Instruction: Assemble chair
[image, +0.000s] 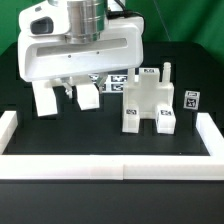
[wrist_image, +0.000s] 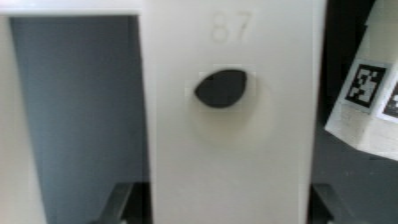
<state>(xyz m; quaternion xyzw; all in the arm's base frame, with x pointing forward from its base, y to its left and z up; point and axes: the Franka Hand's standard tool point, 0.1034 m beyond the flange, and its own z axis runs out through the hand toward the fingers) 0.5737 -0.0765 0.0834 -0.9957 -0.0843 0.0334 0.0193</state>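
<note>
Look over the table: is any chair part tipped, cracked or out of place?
Nothing stands out. The joined chair block stands upright, the end effector grips a white part squarely, and no visible piece looks cracked or toppled.

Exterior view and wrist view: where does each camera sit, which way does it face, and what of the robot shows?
Exterior view: off the arm, outside the white rail, looking slightly down across the black table at the tagged chair parts; shows the gripper from the front, fingers below its body.
Wrist view: on the wrist, looking along the fingers at a chair panel clamped between them.
Shared: the gripper, and tagged chair parts.
</note>
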